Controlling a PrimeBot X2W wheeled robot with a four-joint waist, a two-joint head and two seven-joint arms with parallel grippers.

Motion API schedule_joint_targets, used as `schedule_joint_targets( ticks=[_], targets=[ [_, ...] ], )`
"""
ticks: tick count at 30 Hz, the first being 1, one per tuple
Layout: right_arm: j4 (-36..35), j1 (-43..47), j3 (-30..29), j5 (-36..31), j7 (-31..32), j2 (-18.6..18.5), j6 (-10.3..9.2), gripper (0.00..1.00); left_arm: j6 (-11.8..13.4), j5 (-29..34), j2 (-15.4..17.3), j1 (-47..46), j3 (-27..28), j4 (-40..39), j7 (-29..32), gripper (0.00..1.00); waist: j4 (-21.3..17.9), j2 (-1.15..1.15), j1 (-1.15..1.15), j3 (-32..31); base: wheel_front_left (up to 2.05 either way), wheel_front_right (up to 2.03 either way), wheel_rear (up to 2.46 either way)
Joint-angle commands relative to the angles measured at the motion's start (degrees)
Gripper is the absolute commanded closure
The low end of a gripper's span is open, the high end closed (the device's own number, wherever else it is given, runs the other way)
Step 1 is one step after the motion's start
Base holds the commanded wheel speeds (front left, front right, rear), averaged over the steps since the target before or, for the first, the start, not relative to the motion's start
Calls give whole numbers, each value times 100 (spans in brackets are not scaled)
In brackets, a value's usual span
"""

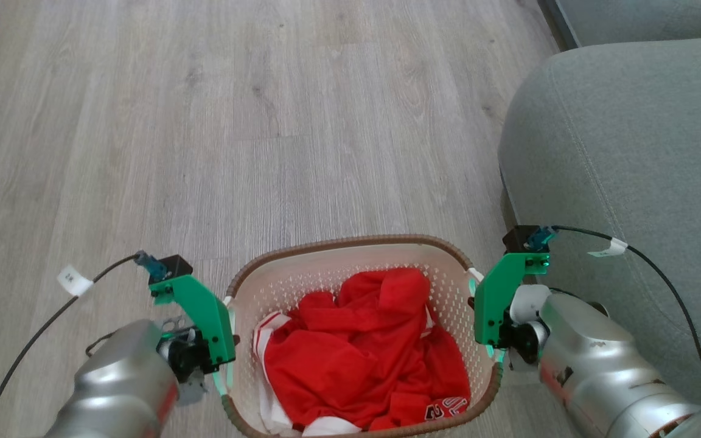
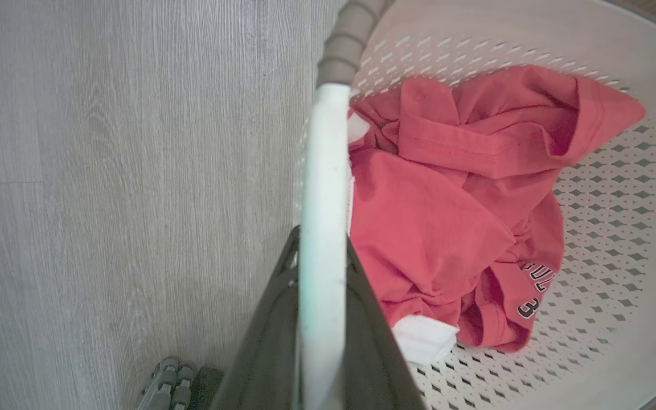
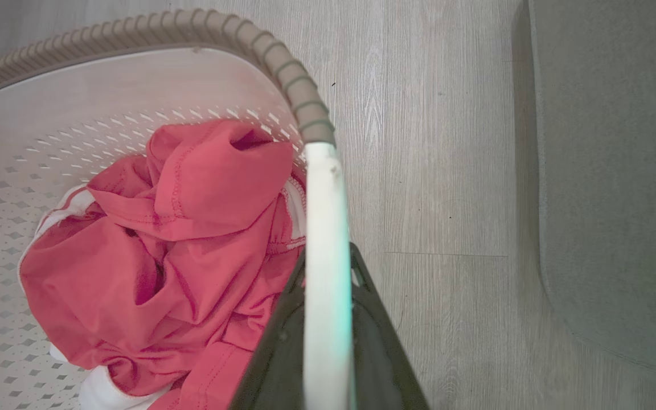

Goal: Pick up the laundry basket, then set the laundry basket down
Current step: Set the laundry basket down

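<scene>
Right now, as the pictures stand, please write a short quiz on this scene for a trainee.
1. True or false: the laundry basket holds a red garment.
2. What do the left gripper and the right gripper clamp? A) the garment B) a white side handle each C) nothing
3. Name the grey furniture on the robot's right.
Key: 1 true; 2 B; 3 the sofa.

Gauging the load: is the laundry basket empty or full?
Partly full: a crumpled red garment lies in the laundry basket, its perforated walls bare above.
</scene>
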Motion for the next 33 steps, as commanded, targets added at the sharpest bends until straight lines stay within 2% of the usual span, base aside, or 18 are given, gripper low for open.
schedule_joint_targets(
  ticks=[1,8,33],
  targets=[
    [-14,-252,25,60,-144,-208,-14,100,38,-15,400,-328,136,84,-149,100,-6,0,0,23,0,0,0],
    [-31,-361,65,80,-339,-208,-14,100,34,48,408,-503,108,61,-414,100,-8,0,0,301,0,0,0],
    [58,-1635,-3,-403,-1693,-318,-14,100,25,389,567,-1752,-141,-388,-1760,100,131,0,0,3246,0,0,0]
  ],
)
